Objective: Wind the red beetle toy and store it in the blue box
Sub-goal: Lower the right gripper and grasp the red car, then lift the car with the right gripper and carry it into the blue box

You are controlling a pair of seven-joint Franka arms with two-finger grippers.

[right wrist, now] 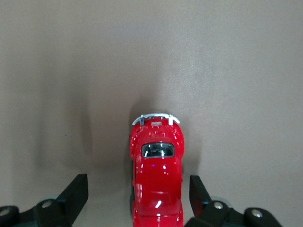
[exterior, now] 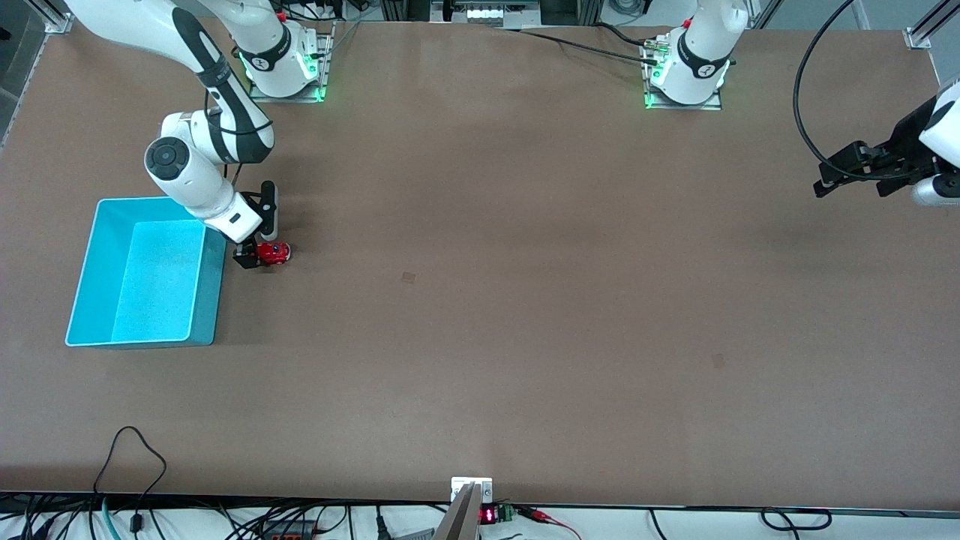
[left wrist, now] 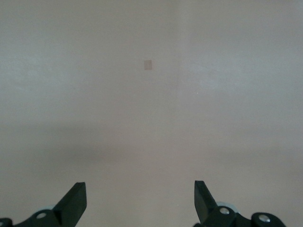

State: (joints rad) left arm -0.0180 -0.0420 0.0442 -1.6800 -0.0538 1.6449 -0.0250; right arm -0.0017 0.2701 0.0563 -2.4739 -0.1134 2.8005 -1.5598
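The red beetle toy [exterior: 274,253] stands on the table beside the blue box [exterior: 146,274], toward the right arm's end. In the right wrist view the toy [right wrist: 156,175] lies between my right gripper's two open fingers, closer to one finger [right wrist: 196,189] than to the other, with a gap on each side. My right gripper [exterior: 251,256] is low at the table around the toy, next to the box's wall. My left gripper [exterior: 855,176] is open and empty, waiting in the air at the left arm's end of the table; its wrist view shows its fingertips [left wrist: 75,201] over bare table.
The blue box is open-topped and nothing shows inside it. The brown table [exterior: 525,300] is wide around the toy. Cables lie along the table edge nearest the front camera [exterior: 135,457].
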